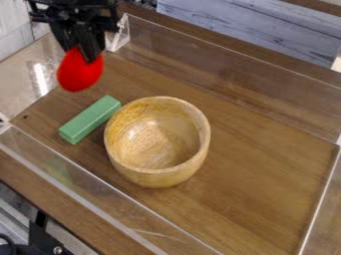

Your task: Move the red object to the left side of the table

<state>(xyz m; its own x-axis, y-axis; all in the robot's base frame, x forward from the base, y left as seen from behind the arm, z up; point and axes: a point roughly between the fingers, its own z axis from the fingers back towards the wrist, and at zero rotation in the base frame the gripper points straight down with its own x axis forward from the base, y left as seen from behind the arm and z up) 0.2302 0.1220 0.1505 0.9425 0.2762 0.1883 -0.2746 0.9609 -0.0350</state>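
Note:
The red object [79,70] is a round bright-red toy fruit hanging at the upper left, above the brown wood-grain table [253,100]. My black gripper [84,52] comes down from the top left and is shut on the red object's upper part. The fruit hangs just behind the far end of a green block and left of the bowl. Its leaf is hidden by the fingers.
A green rectangular block [88,118] lies on the table left of a round light-wood bowl [159,139]. Low clear acrylic walls [80,179] edge the table at the front, left and back.

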